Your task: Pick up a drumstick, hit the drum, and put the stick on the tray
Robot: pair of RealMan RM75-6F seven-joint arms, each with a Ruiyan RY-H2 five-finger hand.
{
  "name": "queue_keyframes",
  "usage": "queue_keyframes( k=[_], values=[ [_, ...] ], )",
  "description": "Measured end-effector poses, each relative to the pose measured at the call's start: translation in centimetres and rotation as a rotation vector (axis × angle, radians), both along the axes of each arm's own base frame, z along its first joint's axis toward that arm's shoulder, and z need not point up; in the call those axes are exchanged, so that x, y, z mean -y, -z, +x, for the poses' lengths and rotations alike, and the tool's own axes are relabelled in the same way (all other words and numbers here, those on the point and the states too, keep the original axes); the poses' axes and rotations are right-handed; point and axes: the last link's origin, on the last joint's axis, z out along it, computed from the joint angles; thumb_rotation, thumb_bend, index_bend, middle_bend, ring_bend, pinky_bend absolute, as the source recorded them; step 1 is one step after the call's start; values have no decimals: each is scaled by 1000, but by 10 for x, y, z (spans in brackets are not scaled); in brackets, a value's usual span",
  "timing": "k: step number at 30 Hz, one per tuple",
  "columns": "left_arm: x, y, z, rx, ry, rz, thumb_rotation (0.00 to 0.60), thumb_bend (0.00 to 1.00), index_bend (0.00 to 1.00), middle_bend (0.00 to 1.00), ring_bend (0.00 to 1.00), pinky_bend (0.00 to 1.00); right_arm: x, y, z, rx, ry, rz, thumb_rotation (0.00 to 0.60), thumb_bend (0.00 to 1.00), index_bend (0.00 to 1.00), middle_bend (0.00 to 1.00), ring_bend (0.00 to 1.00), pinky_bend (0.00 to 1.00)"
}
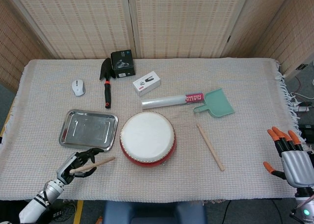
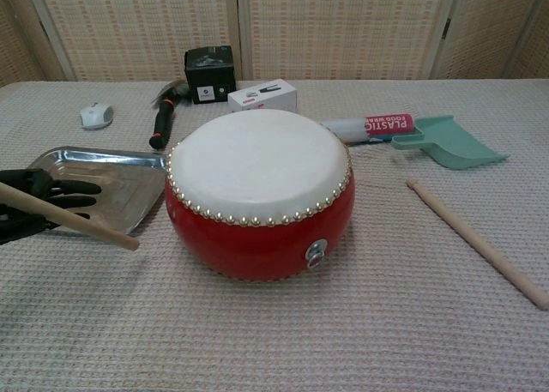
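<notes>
My left hand [image 1: 74, 164] [image 2: 34, 205] grips a wooden drumstick [image 1: 94, 164] [image 2: 73, 220] near the table's front left, lifted off the cloth, its tip pointing right toward the drum. The red drum [image 1: 147, 138] [image 2: 259, 193] with a white skin stands at the table's middle front. A steel tray [image 1: 89, 129] [image 2: 107, 186] lies empty just left of the drum, behind my left hand. A second drumstick [image 1: 210, 147] [image 2: 477, 242] lies on the cloth right of the drum. My right hand [image 1: 289, 159] hangs open off the table's front right corner, seen only in the head view.
At the back lie a white mouse [image 1: 78, 87], a black and red trowel [image 1: 107, 84], a black box [image 1: 122, 63], a white box [image 1: 146, 83], a roll of plastic wrap [image 1: 171, 101] and a teal scoop [image 1: 216, 104].
</notes>
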Motion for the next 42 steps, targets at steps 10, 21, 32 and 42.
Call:
queue_keyframes(
  k=[10, 21, 32, 42],
  values=[
    [-7, -12, -29, 286, -105, -164, 600, 325, 585, 270, 161, 180, -1, 0, 1, -4, 6, -2, 600, 211, 1, 21, 0, 0],
    [-11, -4, -44, 365, -186, -263, 600, 325, 553, 315, 208, 219, -1, 0, 1, -5, 9, -3, 600, 211, 1, 21, 0, 0],
    [-15, 4, -48, 412, -301, -254, 600, 326, 544, 351, 250, 236, -3, -1, 0, -4, 12, -8, 600, 211, 1, 21, 0, 0],
    [-16, 3, -52, 470, -340, -221, 600, 325, 503, 351, 262, 240, -3, -1, 1, -3, 12, -9, 600, 211, 1, 21, 0, 0]
  ],
)
